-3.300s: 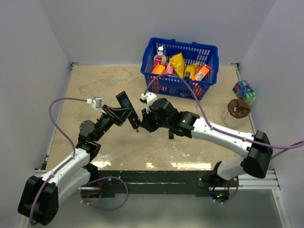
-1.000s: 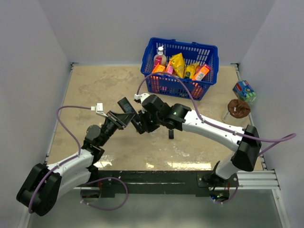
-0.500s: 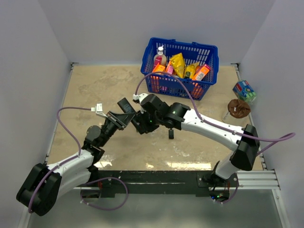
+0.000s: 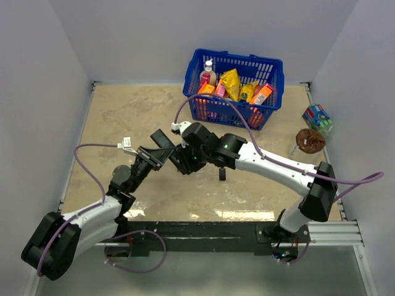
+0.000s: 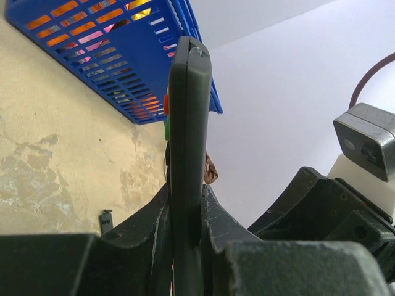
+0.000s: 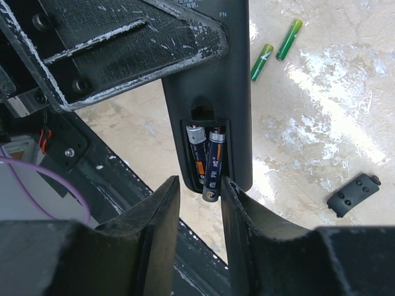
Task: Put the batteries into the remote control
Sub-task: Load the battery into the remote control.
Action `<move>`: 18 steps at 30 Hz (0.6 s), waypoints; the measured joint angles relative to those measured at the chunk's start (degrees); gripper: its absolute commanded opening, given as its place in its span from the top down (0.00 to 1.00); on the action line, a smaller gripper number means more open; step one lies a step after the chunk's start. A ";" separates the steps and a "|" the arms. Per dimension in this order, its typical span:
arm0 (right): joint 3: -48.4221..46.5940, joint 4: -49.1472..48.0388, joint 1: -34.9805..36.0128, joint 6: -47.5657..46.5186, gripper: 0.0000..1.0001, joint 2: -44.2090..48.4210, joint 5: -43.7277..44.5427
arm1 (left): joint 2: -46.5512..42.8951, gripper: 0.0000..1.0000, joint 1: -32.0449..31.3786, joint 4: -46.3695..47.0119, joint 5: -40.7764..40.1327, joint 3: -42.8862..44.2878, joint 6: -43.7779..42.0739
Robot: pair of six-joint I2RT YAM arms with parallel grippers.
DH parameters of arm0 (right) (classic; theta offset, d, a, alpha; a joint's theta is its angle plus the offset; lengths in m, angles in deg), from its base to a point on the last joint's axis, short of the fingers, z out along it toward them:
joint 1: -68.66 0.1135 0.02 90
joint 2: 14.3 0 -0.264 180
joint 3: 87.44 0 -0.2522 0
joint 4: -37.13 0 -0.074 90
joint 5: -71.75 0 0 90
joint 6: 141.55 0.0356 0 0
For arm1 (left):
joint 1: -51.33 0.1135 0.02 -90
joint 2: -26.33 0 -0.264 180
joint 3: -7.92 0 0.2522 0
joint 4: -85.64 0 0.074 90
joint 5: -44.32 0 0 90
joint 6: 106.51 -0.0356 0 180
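My left gripper (image 5: 185, 203) is shut on the black remote control (image 5: 187, 123), holding it edge-up off the table; the top view shows the remote (image 4: 162, 140) tilted. In the right wrist view the remote's (image 6: 216, 111) back faces me with its compartment uncovered. Two dark blue batteries (image 6: 207, 160) lie inside, and the right one sticks out past the remote's end. My right gripper (image 6: 200, 188) is open, one finger on each side of that protruding end. Two green batteries (image 6: 262, 61) lie loose on the table beyond the remote. The black battery cover (image 6: 353, 194) lies flat on the table.
A blue basket (image 4: 233, 86) full of packets stands at the back. At the right edge are a small colourful box (image 4: 318, 117) and a cup holding something brown (image 4: 308, 140). The battery cover (image 4: 222, 174) lies mid-table under my right arm.
Since the earliest frame the left arm has lowered the remote and the right gripper has closed in on its lower end. Over the last second both arms barely shift.
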 measured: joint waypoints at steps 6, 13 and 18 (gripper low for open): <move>-0.50 0.20 0.28 -0.02 0.60 0.04 0.74 | 0.00 1.00 0.00 0.35 -1.20 -0.92 2.67; -0.85 1.49 -0.61 -0.48 0.60 0.09 3.89 | -1.09 1.00 -0.31 0.26 -1.25 -1.73 5.09; -0.87 1.55 -0.50 -0.52 0.59 0.15 3.78 | -1.31 1.00 -0.31 0.20 -1.29 -2.03 6.14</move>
